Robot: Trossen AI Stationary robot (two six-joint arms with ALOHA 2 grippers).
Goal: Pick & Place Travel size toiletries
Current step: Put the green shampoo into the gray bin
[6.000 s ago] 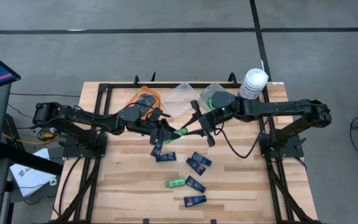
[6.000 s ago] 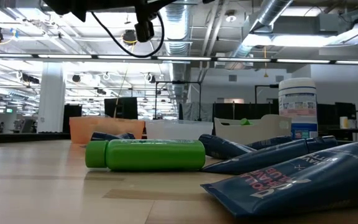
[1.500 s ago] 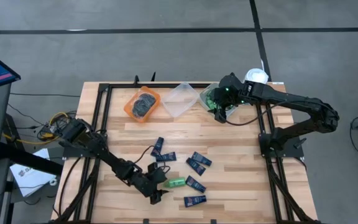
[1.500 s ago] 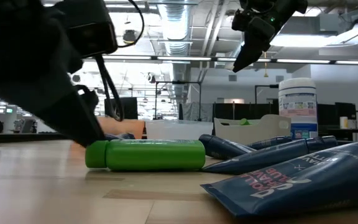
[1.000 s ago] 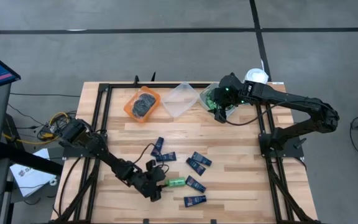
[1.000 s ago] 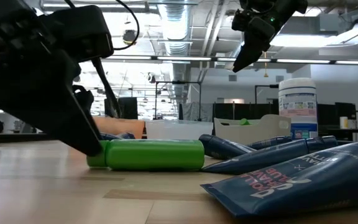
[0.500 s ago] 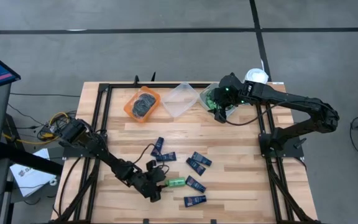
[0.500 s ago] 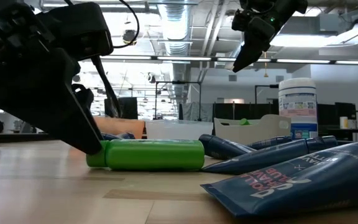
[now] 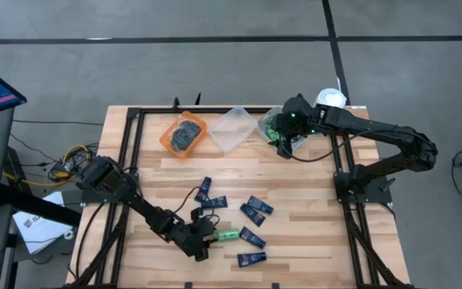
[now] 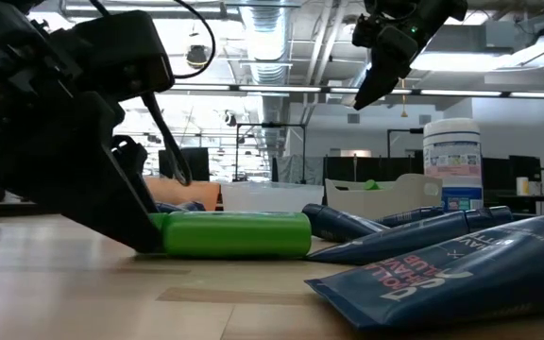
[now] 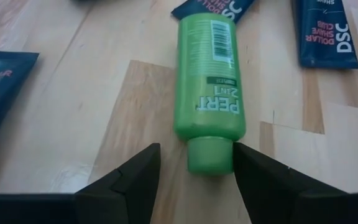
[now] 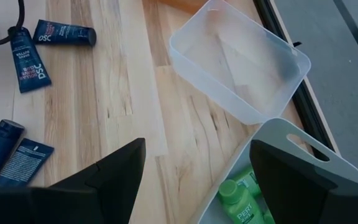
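While partly open, left hand (image 11: 191, 163) straddles the green bottle's (image 11: 209, 113) cap, not clamped.

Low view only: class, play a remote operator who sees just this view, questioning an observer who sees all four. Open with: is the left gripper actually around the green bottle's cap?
Observer: Yes. In the left wrist view the left gripper is open, and the cap of the green bottle lies between its fingers, not clamped.
Operator: Is the right gripper carrying anything?
Observer: No. The right wrist view shows the right gripper open and empty, above the white bin, which holds green bottles.
Operator: What is in the orange bin?
Observer: From the high view, dark grey tins sit in the orange bin.
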